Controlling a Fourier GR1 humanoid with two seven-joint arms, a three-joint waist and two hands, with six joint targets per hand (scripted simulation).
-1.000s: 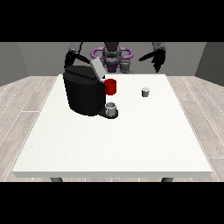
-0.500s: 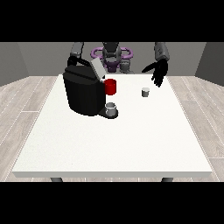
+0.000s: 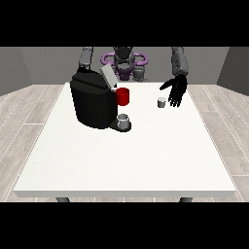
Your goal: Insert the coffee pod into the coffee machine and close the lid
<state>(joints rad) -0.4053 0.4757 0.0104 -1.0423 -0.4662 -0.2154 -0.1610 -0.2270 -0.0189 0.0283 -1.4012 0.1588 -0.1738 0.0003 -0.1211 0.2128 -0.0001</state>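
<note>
Pod [image 3: 162,102] sits on my worktop [image 3: 126,155], ungrasped; hand at the view's right [image 3: 176,89] hovers beside it, fingers spread, machine lid [image 3: 108,76] open.

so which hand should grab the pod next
The left: that hand, at the view's right, hangs open right beside the pod. The other hand is out of sight behind the coffee machine.

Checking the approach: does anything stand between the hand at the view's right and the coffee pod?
Nothing visible does. The hand at the view's right hangs with fingers spread just right of the coffee pod, bare white table between them. The coffee machine stands farther left, lid up.
</note>
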